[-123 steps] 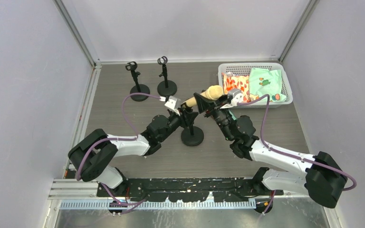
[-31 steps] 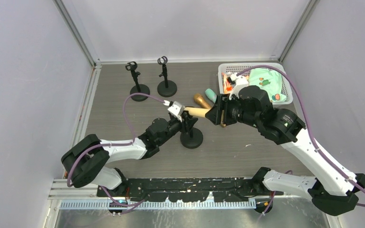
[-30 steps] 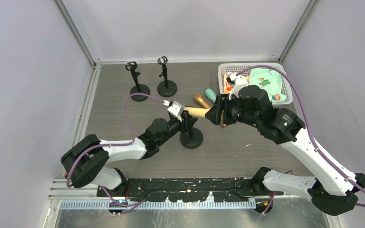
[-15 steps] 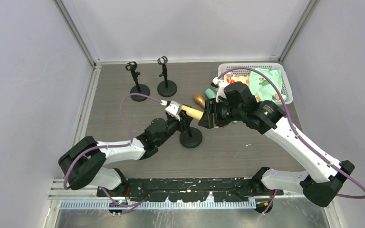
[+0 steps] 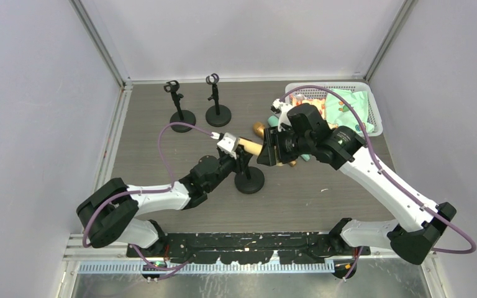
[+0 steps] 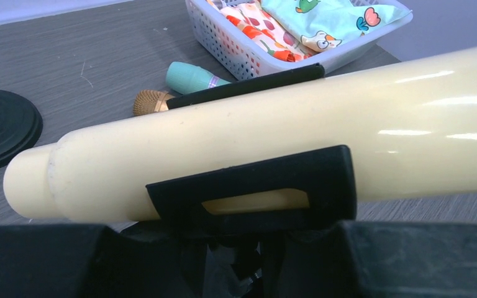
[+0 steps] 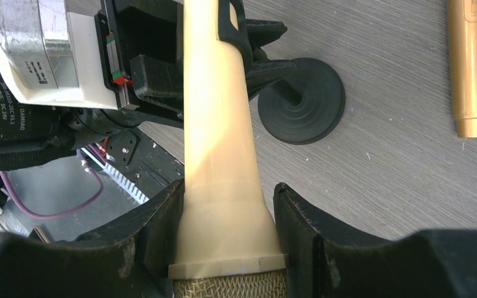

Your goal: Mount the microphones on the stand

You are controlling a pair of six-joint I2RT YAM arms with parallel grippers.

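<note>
Grips the cream-yellow microphone (image 6: pixel 298 118) with the right claw (image 7: pixel 227 211), partly closed on the flare under the mesh head, with the barrel lying in the clip (image 6: pixel 248 192) of the stand (image 5: pixel 250 180); pinches that stand under the clip with the left claw (image 5: pixel 241 156), nearly shut. Looks stiff, light and glossy, probably slippery along the barrel, so best held at the flare.
</note>
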